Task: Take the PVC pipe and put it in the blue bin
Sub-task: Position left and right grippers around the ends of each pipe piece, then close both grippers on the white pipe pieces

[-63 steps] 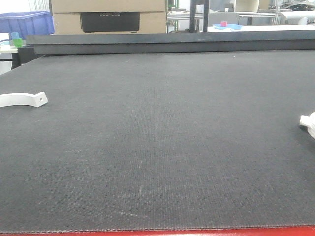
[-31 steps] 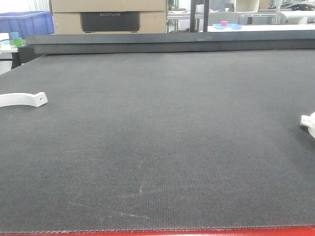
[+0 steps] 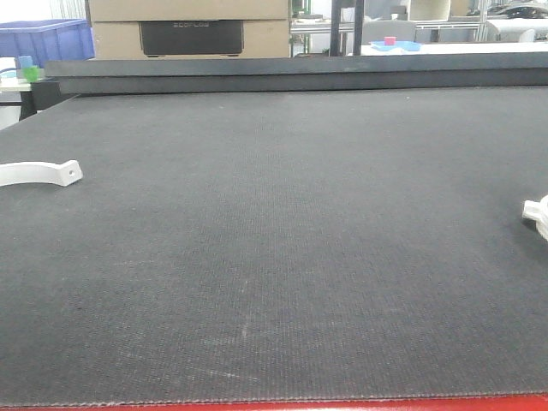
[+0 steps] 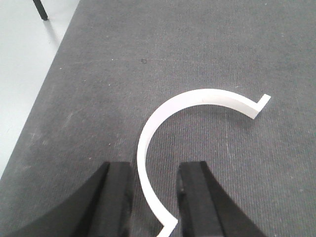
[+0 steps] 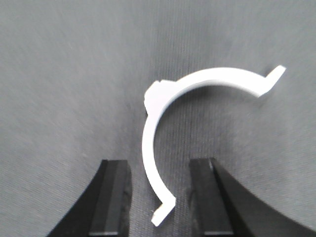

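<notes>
my left fingers (image 4: 116, 192) stand apart, one end of a white curved pvc pipe piece (image 4: 197, 98) lying between them on the dark counter (image 4: 123, 59). my right fingers (image 5: 112, 197) gape likewise around a second piece (image 5: 217, 76) (slightly blurred). the blue bin (image 3: 43, 38) sits beyond the counter's far left corner.

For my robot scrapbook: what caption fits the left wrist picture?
Open left gripper straddles one end of a curved white PVC piece lying on the dark mat.
</notes>
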Robot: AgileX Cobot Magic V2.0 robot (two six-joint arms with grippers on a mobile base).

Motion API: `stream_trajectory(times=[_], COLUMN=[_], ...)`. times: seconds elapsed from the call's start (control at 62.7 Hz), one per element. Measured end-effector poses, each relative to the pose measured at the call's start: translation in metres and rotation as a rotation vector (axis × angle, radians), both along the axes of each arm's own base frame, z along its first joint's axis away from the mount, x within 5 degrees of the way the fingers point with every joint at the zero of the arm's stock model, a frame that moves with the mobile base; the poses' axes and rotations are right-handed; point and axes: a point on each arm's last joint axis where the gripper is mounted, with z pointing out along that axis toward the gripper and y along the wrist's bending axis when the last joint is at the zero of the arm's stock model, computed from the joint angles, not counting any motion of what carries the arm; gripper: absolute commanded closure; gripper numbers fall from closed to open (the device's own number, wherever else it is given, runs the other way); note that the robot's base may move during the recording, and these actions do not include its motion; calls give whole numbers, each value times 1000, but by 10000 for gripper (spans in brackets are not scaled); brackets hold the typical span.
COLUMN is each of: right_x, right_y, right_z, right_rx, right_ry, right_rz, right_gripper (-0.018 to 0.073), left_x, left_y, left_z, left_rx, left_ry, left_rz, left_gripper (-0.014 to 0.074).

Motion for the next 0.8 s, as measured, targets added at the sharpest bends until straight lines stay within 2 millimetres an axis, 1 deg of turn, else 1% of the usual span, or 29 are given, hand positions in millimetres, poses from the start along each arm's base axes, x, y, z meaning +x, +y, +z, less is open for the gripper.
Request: stream_trajectory(times=[0.176,0.351,0.543,0.686,0.798], right_x=[6,11,20,25,26], right_y=[-1,3,13,13,12], right_z=[-14,-18,-25,-36,-41], right_rx=[9,-18,-63,-82,-99], right_ry=[54,49,39,74,95], right_rz=[8,40,103,123,136], right_gripper=[376,376,376,376,376], left_x=[7,11,14,15,15], left_y=[1,2,2,2,2], left_z=[-6,-11,-11,-10,-9], left_rx=[5,8,11,13,13], left_ry=[19,23,2,-10,-12], left_rz=[-3,-5,-5,-5,-5], left_gripper=[402,402,402,402,402])
